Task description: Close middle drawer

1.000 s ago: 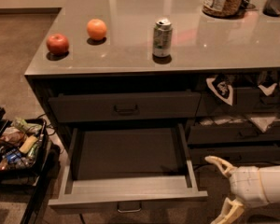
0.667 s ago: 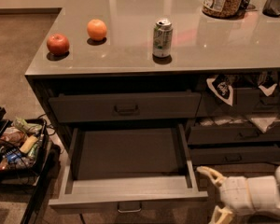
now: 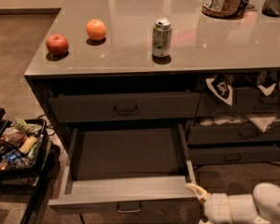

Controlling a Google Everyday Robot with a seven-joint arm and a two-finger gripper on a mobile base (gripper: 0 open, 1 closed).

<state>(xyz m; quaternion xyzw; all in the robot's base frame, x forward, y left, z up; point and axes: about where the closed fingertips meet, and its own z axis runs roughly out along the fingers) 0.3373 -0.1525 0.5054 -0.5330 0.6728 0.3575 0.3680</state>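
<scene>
View: camera view, the only one.
Middle drawer: middle drawer [image 3: 126, 189] stands pulled well out below the shut top drawer [image 3: 123, 107]; its grey inner box is bare.
Handle: small pull handle [image 3: 129, 208] sits centred on the front, at the lower edge of the frame.
Gripper: gripper [image 3: 198, 205] is low at the drawer's front right corner, its upper fingertip just beside or touching that corner; contact cannot be confirmed.
Fingers: spread apart and holding nothing; the lower one is largely cut off by the frame.
Step in hand: judged as lining up for the push.
Method advised: bear on the flat front nearer the handle, not the corner, so the box runs straight; push level and steadily inward until flush.
Countertop [image 3: 130, 55]: apple [image 3: 57, 44], orange [image 3: 96, 30] and can [image 3: 162, 37] stand clear of the work.
</scene>
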